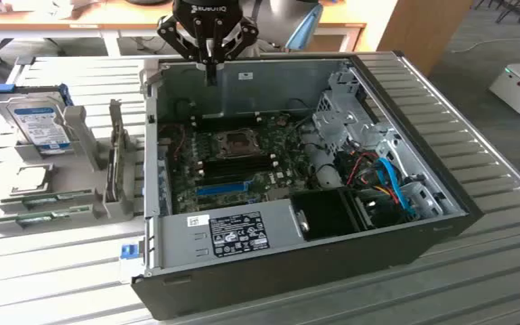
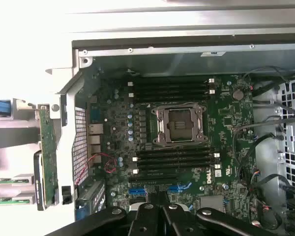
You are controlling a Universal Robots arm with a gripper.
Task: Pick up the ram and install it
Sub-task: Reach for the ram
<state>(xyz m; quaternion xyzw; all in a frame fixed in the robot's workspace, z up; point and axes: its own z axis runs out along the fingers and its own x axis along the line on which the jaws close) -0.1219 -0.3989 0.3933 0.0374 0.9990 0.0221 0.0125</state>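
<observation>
Hand (image 1: 210, 76) hovering closed, gripping nothing, over case (image 1: 287, 81) back wall. Ram (image 1: 54, 199) lying in holder on desk (image 1: 52, 271), exterior view's left of case, well apart. You are facing pick-up step, likely calling for opened hand above ram.

Worktop (image 1: 513, 237) was ribbed sheet metal, pale grey, matt. Computer case (image 1: 332, 271) had matt black outer shell; inner walls looked bare grey steel, dull sheen. Motherboard (image 1: 242, 159) was green circuit board, faintly glossy; socket frame (image 2: 179, 124) showed bright metal. Tool (image 1: 210, 76) looked black, semi-gloss. Hard drive (image 1: 38, 125) was silver metal with glossy blue-white label. Ram (image 1: 54, 198) was green board, matt, in grey plastic holder (image 1: 11, 225).
</observation>
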